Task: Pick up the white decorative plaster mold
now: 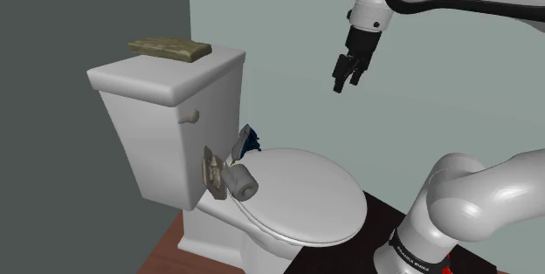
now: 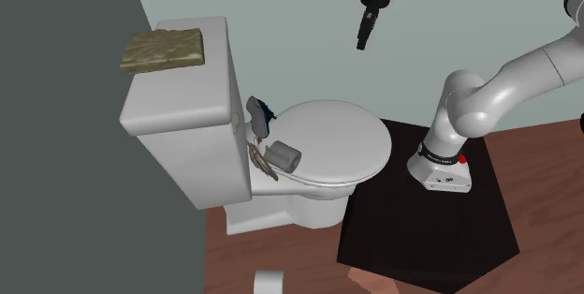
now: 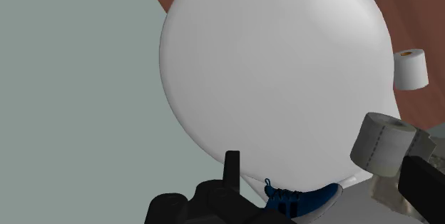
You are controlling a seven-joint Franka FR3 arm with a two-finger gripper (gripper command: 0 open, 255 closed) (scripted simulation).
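Observation:
A small tan, ornate mold (image 1: 212, 173) leans upright against the front of the toilet tank, at the back of the shut lid; it is also seen from above (image 2: 263, 159). A grey-white roll (image 1: 244, 181) lies touching it, and a blue and white shoe (image 1: 249, 140) stands just behind. My gripper (image 1: 348, 78) hangs open and empty high above the lid, well off toward the shoulder view's right of the mold. In the wrist view the gripper (image 3: 326, 160) looks down on the lid (image 3: 278, 73), with the roll (image 3: 381, 143) and the shoe (image 3: 303, 200) near the fingers.
The white toilet tank (image 1: 166, 76) carries an olive-brown slab (image 1: 171, 48) on its top. A pale wall rises behind the toilet. A paper roll (image 3: 410, 69) stands on the brown floor beside the bowl. My stand (image 2: 440, 166) sits on a dark box.

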